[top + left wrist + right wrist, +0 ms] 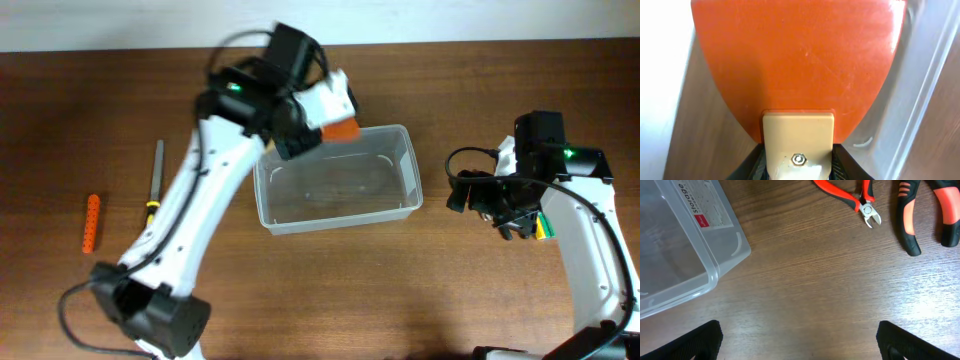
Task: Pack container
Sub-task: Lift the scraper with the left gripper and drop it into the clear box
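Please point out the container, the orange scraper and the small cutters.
container [340, 221], overhead view, near wall.
orange scraper [800, 55], left wrist view, middle of blade.
small cutters [868, 211], right wrist view, metal head.

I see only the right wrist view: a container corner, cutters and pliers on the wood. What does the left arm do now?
Observer: The left tool grips an orange scraper by its cream handle, at the far rim of the container.
Operator: Good. Are other things lying outside my view?
Observer: Yes, at the table's left side lie an orange ribbed stick and a thin rod with a yellow-black handle, apart from each other.
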Controlling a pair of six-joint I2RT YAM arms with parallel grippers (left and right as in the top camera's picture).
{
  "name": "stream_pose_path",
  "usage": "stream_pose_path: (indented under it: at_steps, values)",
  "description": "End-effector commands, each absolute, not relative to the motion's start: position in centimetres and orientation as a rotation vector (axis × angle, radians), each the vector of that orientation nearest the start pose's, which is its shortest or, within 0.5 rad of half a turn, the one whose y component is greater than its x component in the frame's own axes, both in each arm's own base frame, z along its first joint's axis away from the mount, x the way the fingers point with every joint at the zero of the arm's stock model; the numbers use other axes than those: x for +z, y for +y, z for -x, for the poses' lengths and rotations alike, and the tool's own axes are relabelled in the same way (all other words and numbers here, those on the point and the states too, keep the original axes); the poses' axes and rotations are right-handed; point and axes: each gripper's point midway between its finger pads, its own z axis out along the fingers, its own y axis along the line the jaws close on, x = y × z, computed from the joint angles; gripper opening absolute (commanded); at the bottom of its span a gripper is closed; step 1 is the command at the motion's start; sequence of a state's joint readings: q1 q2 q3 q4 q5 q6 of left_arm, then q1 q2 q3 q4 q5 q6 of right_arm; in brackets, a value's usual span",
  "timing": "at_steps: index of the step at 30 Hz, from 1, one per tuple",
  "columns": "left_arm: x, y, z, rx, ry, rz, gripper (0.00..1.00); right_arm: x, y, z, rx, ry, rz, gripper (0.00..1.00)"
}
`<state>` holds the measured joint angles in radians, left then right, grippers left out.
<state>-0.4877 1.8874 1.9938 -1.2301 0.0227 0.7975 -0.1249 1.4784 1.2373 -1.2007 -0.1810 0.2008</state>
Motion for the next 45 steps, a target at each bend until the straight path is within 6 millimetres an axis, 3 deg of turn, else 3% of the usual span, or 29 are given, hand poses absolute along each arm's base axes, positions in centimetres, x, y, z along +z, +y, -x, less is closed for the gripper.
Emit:
stream_pose_path:
  at_steps: [1,5,8,13,15,17,18,19,20,22,26,28,30,34,36,38,40,43,45]
  values:
    - [16.9,-21.4,-39.4,0.096,2.063,-1.93,0.01,14.0,-0.8,-28.3,0.263,2.954,-0.464,0.99]
    - [11.8,-22.1,-40.4,0.078,2.082,-2.01,0.02,14.0,-0.8,-28.3,0.262,2.953,-0.464,0.99]
    - [9.0,-22.6,-41.0,0.065,2.101,-2.032,0.02,14.0,-0.8,-28.3,0.262,2.954,-0.464,0.99]
    - [6.5,-23.4,-40.8,0.047,2.111,-2.076,0.03,14.0,-0.8,-28.3,0.263,2.954,-0.464,0.99]
    - [6.3,-23.6,-40.4,0.044,2.118,-2.092,0.11,14.0,-0.8,-28.3,0.262,2.954,-0.464,0.99]
    - [6.9,-23.8,-40.3,0.073,2.129,-2.078,0.37,14.0,-0.8,-28.3,0.263,2.953,-0.463,0.99]
    - [7.6,-23.7,-40.8,0.117,2.183,-1.997,0.45,14.0,-0.8,-28.3,0.263,2.953,-0.463,0.99]
    - [8.4,-23.4,-41.5,0.169,2.245,-1.894,0.79,14.0,-0.8,-28.3,0.263,2.954,-0.464,0.99]
    - [9.6,-22.9,-42.5,0.239,2.315,-1.75,0.99,14.0,-0.8,-28.3,0.263,2.954,-0.464,0.99]
    - [12.4,-21.9,-43.7,0.33,2.379,-1.566,0.99,14.0,-0.8,-28.3,0.263,2.954,-0.464,0.99]
    - [19.2,-19.4,-43.5,0.348,2.412,-1.405,0.99,14.0,-0.8,-28.2,0.263,2.957,-0.464,0.98]
    - [22.8,-17.2,-43.4,0.343,2.432,-1.261,0.99,13.9,-0.8,-28.1,0.263,2.962,-0.465,0.99]
    - [25.1,-14.0,-42.9,0.345,2.492,-1.124,0.99,13.9,-0.8,-28.0,0.263,2.965,-0.466,0.98]
    - [25.7,-4.8,-41.7,0.358,2.721,-0.721,0.99,13.9,-0.8,-27.9,0.263,2.97,-0.468,0.99]
    - [24.5,0.0,-41.2,0.33,2.84,-0.482,0.99,13.9,-0.8,-27.9,0.264,2.969,-0.469,0.99]
    - [22.6,3.2,-40.5,0.216,2.926,-0.344,0.99,13.9,-0.8,-28.0,0.264,2.968,-0.468,0.99]
    - [20.1,5.6,-39.8,0.076,3.003,-0.215,1.0,13.9,-0.8,-28.0,0.264,2.968,-0.468,0.99]
    - [15.8,8.8,-37.7,-0.039,3.144,0.064,0.84,13.9,-0.8,-28.0,0.264,2.968,-0.468,0.99]
    - [13.2,10.1,-36.5,-0.063,3.202,0.139,0.8,13.9,-0.8,-28.0,0.264,2.968,-0.468,0.99]
